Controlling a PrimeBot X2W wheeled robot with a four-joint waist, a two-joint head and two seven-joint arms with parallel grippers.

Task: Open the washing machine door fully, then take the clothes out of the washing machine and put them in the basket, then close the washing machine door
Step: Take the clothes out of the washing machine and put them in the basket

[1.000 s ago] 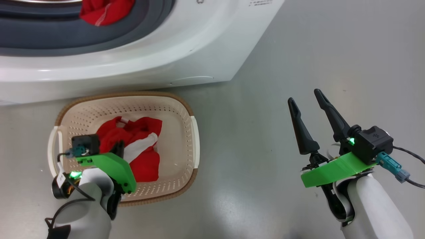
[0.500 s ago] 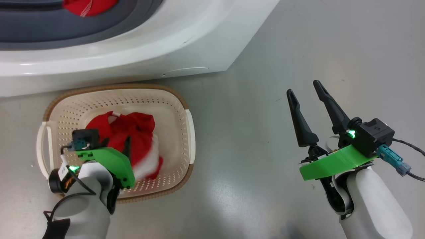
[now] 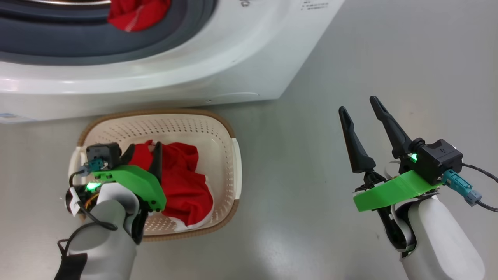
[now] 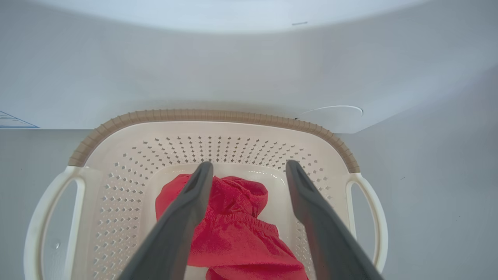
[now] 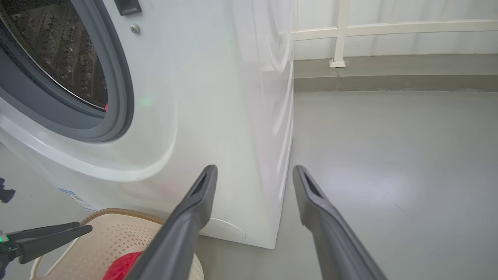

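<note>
Cream-white perforated plastic basket (image 3: 155,113), brown woven-look rim: on grey floor (image 3: 303,155), just in front of white front-loading washing machine (image 3: 218,66). Contents: crumpled red fabric garment (image 3: 183,182). Second red garment (image 3: 136,15): at drum mouth. Left gripper (image 4: 248,165): fingers apart, above basket. Right gripper (image 3: 358,105): fingers apart, empty.

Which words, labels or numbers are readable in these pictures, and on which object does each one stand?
No text can be read.
Small grey print on the washing machine: too small to read.
Blue label on its lower front: blurred, unreadable.
</note>
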